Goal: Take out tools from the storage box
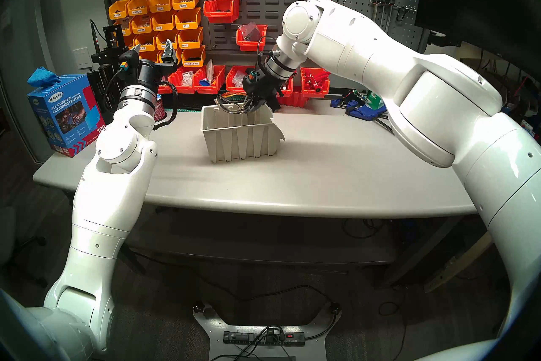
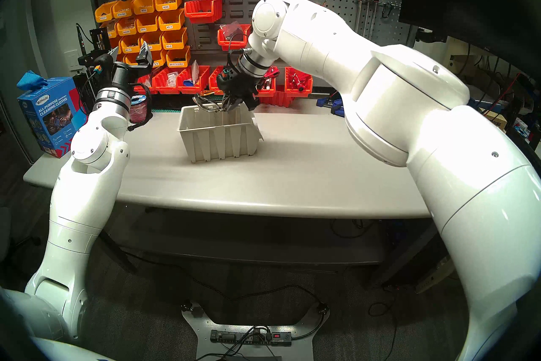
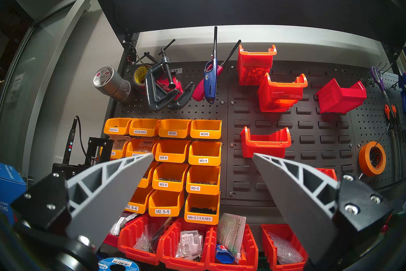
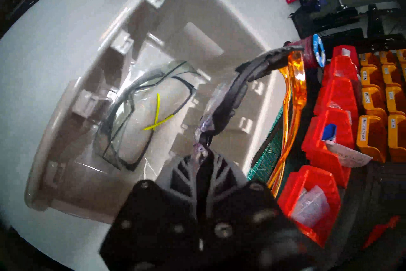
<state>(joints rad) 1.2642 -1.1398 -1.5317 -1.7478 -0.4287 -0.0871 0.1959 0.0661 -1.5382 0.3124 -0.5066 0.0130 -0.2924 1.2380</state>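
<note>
With its jaws pinched tight, the right gripper [image 4: 203,149] holds the orange-and-black safety glasses [image 4: 294,96] by the lens edge near the nose bridge, above the far rim of the beige storage box [image 1: 240,140]. Black arm of that pair sticks up and away from the fingers; orange arm runs along the outside of the box's far wall, over the green cutting mat [image 4: 270,154]. In the head views the pair hangs at the box's back edge, partly above the rim, right gripper [image 1: 254,105] angled down into it.

Second pair, grey safety glasses [image 4: 136,114] with yellow accents, lies flat on the box floor, arms folded, clear of the fingers.

Box sits upright mid-table [image 1: 322,175], low lip facing the robot's right.

Left gripper [image 1: 152,51] is spread wide, empty, raised off to the left and pointing up at the pegboard [image 3: 307,132]; its wrist view shows only the yellow bins [image 3: 171,154] and red bins [image 3: 265,143] between the fingers.

Blue cleaning-cloth carton [image 1: 64,114] stands at the table's left corner, well apart from the box.
</note>
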